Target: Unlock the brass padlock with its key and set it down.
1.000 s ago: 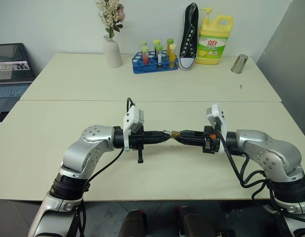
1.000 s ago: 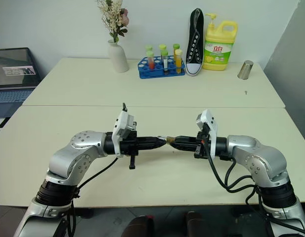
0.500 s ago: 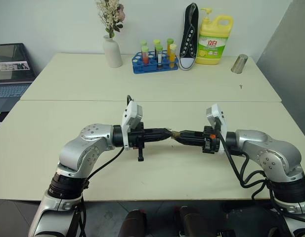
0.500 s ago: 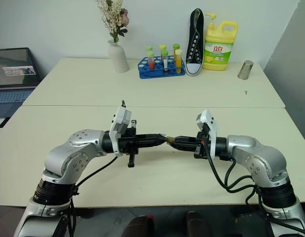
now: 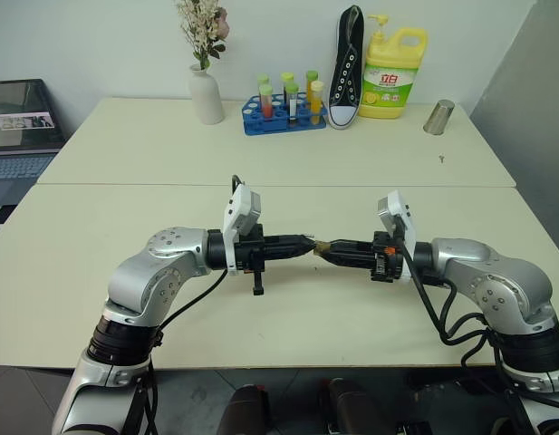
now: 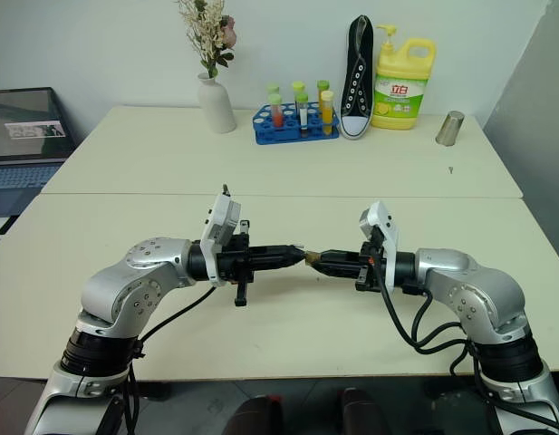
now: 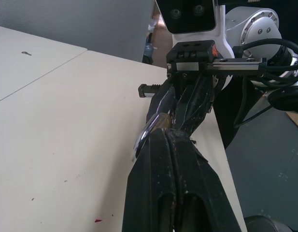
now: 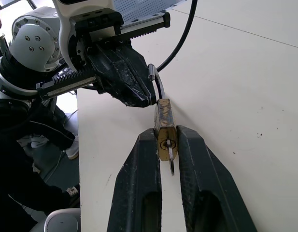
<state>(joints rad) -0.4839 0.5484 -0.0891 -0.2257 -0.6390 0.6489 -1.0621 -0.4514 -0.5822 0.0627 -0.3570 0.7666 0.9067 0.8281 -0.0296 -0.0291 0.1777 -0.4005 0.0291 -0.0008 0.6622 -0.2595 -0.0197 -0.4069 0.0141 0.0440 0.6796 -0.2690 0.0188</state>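
Padlock (image 8: 165, 126) sits mid-frame above the table (image 5: 288, 163), body pinched in right gripper (image 8: 166, 147) w/ key (image 8: 171, 162) in it. Shackle end points at left gripper (image 7: 164, 137), fingers pressed together beside it, so both are equally near.

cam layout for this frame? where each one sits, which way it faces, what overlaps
Head stereo pair: looks forward and down over the table; both arms meet at centre.
Left wrist: looks along the shut left gripper at the right gripper; silvery shackle between.
Right wrist: looks along the right gripper, clamped on the brass padlock, towards the left gripper.
Shared: padlock, both grippers.
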